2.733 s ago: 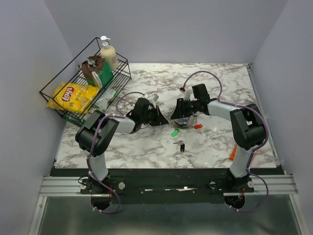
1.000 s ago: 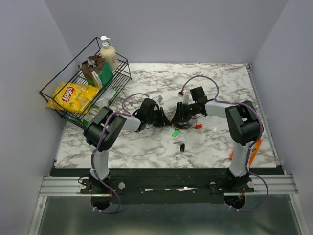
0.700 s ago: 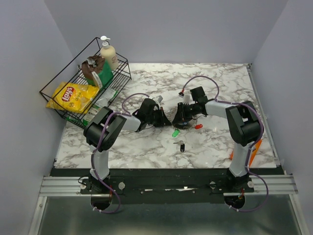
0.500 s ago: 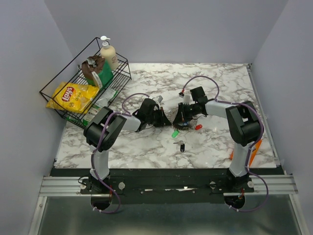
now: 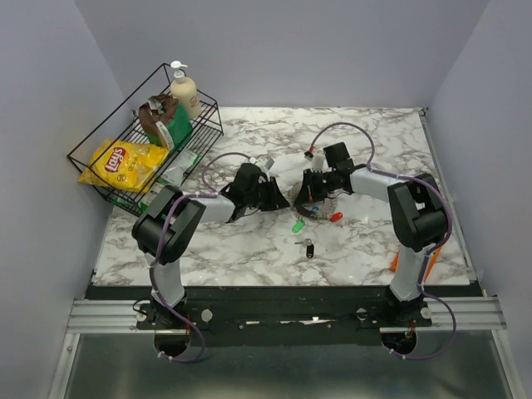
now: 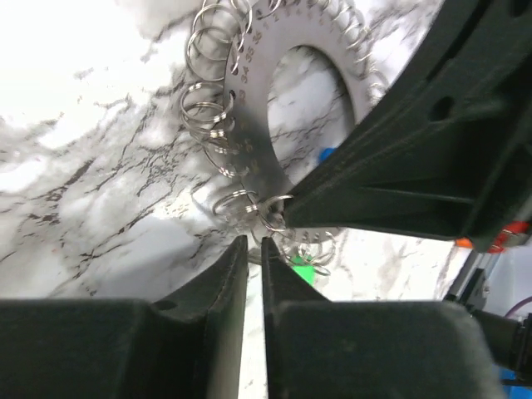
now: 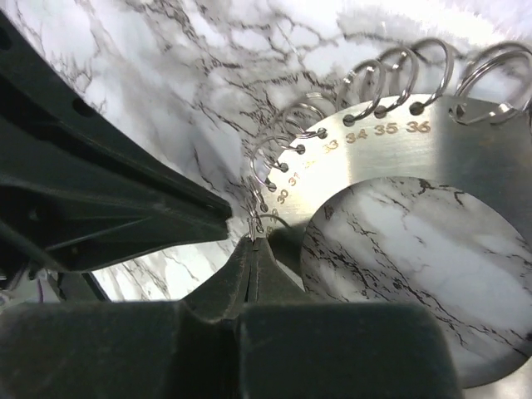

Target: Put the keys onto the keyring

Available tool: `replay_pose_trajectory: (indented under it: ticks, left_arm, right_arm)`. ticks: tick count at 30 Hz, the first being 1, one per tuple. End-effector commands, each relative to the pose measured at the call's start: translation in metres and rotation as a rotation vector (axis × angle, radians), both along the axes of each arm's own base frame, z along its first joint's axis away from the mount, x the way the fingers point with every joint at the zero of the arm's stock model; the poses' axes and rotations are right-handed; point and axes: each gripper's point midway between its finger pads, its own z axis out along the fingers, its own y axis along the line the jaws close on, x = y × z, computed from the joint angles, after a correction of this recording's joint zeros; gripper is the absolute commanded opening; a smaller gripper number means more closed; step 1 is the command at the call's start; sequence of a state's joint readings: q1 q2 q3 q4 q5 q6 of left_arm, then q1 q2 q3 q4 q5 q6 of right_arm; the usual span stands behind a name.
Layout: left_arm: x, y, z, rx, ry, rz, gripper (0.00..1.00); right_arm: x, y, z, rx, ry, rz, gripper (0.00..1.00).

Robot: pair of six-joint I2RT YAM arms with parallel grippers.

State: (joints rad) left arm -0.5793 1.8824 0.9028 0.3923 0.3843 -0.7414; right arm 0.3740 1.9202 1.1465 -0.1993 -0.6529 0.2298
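Observation:
The keyring (image 7: 391,145) is a flat silvery numbered disc with several small wire loops round its edge, lying on the marble; it also shows in the left wrist view (image 6: 278,79) and from above (image 5: 321,213). My right gripper (image 7: 254,241) is shut, its tips pinching one small loop at the disc's edge. Facing it, my left gripper (image 6: 253,243) stands a narrow slit open with nothing between its fingers, just short of those loops. A green key (image 5: 297,225), a red key (image 5: 337,216) and a black key (image 5: 309,247) lie loose nearby. A blue key (image 6: 326,154) peeks out by the disc.
A black wire basket (image 5: 100,162) with a chips bag (image 5: 125,162), a soap bottle (image 5: 186,93) and a brown-green pack stands at the back left. An orange piece (image 5: 396,261) lies by the right arm's base. The two grippers (image 5: 293,203) nearly touch at mid-table.
My right gripper has shut on a loop of the keyring. My left gripper has opened a slit and let go. Both have shifted slightly.

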Motion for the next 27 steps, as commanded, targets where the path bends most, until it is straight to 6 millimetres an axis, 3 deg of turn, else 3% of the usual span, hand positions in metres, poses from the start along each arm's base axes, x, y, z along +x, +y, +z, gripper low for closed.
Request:
replay_pose_trajectory:
  ticks: [1,9,15,20,27]
  left_arm:
    - [0.017,0.015,0.051,-0.031,-0.129,0.05,0.3]
    - [0.019,0.046,0.125,-0.073,-0.29,0.094,0.47]
    - [0.01,0.064,0.166,-0.055,-0.385,0.104,0.56]
    - [0.002,0.072,0.184,-0.042,-0.436,0.092,0.6]
    - [-0.02,0.074,0.21,-0.087,-0.519,0.038,0.6]
  right_arm:
    - [0.028,0.007,0.041,0.02,-0.151,-0.009,0.01]
    - [0.038,0.019,0.099,0.122,-0.294,0.025,0.01]
    - [0.034,0.026,0.147,0.203,-0.405,0.069,0.01]
    - [0.029,0.031,0.179,0.263,-0.47,0.109,0.01]
    - [0.004,0.04,0.213,0.354,-0.563,0.195,0.01]
